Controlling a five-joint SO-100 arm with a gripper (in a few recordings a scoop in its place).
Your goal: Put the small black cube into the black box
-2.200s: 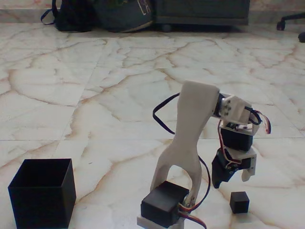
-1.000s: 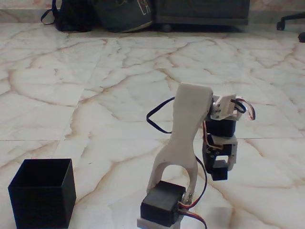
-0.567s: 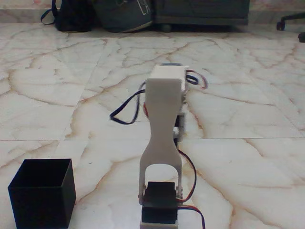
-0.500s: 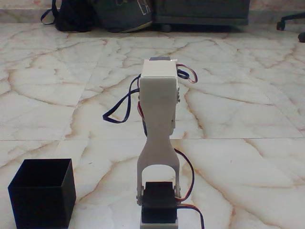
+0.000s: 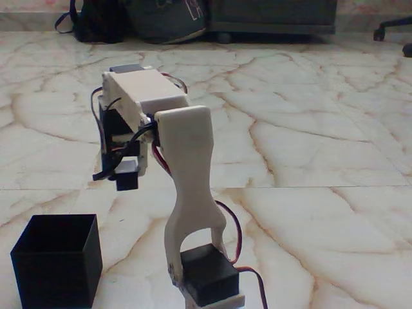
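Observation:
My white arm has turned to the left side of the fixed view, and its gripper (image 5: pixel 124 172) hangs above the marble floor. The gripper is shut on the small black cube (image 5: pixel 127 179), which shows at the fingertips. The black box (image 5: pixel 56 261), open at the top, stands on the floor at the lower left. The cube is in the air, above and to the right of the box's opening, not over it.
The arm's base servo (image 5: pixel 207 277) sits at the bottom centre. Dark bags (image 5: pixel 135 19) and furniture line the far wall, and a chair base (image 5: pixel 394 29) is at the top right. Bare marble floor spreads around the arm.
The gripper picked the cube off the floor at the right. The arm then swung from right through centre to the left, carrying the cube toward the box.

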